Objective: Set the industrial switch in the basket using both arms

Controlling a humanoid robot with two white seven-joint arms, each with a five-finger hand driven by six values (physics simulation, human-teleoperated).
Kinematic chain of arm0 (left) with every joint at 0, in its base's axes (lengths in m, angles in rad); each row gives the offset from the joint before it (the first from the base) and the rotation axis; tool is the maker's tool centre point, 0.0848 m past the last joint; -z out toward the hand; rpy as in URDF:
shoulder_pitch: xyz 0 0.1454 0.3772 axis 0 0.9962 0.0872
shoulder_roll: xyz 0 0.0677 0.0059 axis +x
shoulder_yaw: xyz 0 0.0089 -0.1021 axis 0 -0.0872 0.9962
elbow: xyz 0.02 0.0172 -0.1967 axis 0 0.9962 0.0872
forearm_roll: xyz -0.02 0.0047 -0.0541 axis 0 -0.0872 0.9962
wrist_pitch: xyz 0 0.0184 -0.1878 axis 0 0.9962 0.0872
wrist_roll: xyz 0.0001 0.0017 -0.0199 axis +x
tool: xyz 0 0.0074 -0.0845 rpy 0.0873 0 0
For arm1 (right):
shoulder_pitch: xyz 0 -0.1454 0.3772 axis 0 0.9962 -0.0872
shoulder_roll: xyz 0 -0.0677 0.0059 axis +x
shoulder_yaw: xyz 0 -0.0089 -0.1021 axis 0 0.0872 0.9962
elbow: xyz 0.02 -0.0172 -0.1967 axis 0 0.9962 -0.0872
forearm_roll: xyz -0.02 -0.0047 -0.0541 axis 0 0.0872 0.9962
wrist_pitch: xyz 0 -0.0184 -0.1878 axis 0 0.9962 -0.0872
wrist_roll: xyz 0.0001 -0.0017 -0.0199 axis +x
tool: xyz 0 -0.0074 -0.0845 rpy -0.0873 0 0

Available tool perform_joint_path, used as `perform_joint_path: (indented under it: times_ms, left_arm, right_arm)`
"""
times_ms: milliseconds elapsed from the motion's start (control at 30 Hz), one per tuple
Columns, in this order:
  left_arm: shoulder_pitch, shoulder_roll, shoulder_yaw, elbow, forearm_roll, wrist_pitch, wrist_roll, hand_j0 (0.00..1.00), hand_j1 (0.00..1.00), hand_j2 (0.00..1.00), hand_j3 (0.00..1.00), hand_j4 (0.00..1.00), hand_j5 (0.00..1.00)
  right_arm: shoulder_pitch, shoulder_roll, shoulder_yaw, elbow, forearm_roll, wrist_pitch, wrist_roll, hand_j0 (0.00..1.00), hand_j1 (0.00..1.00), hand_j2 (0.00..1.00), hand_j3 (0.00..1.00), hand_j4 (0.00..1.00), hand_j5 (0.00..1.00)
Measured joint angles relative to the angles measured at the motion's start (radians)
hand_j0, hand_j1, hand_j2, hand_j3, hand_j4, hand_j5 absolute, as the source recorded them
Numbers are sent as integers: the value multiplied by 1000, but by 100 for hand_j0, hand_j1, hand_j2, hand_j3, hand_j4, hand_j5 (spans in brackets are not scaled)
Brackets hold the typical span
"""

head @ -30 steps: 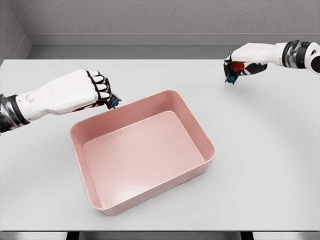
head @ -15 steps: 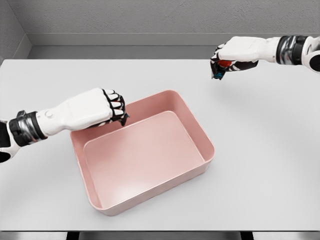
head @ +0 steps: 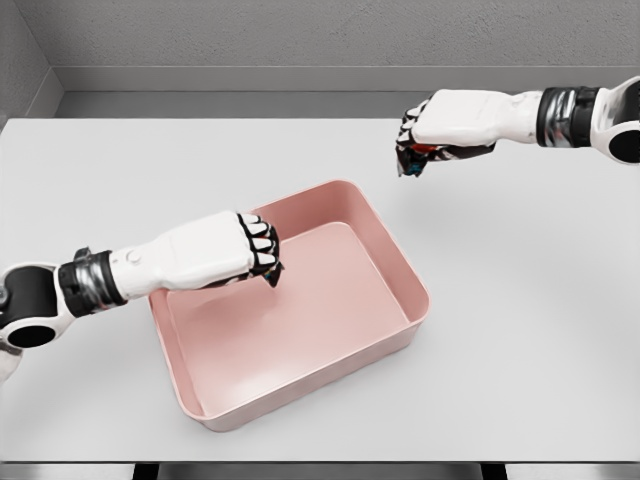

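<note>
Our left hand (head: 245,250) has moved over the basket (head: 400,262), fist clenched on something dark; our right hand (head: 432,130) nears, gripping what looks like a switch (head: 413,160).

The tabletop (head: 520,330) is plain, matte, pale grey-white, and spans nearly the full width of the view. Its far edge runs straight beneath a darker grey strip of floor or ledge (head: 300,104). Behind that stands a light grey, faintly textured wall (head: 330,35), with a paler band along its base. A second wall (head: 20,60) meets it at the far left corner. Lighting is soft, even and diffuse, with weak shadows. Dark supports (head: 146,470) show below the tabletop's near edge.
</note>
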Motion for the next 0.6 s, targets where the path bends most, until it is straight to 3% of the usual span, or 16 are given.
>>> perform_joint_path:
  times_ms: [33, 67, 600]
  left_arm:
    - [-2, 0, -2, 0, 0, 0, 1, 62, 62, 62, 62, 62, 62]
    - [-2, 0, -3, 0, 0, 0, 2, 100, 100, 100, 100, 100, 100]
    - [-34, 5, -1, 0, 7, 0, 19, 100, 100, 100, 100, 100, 100]
  right_arm:
    - [0, -3, 0, -15, -2, 0, 0, 43, 43, 43, 43, 43, 43]
    - [2, -6, 0, -31, -4, 0, 0, 43, 43, 43, 43, 43, 43]
    - [37, -56, -1, -218, -56, 0, -1, 43, 43, 43, 43, 43, 43]
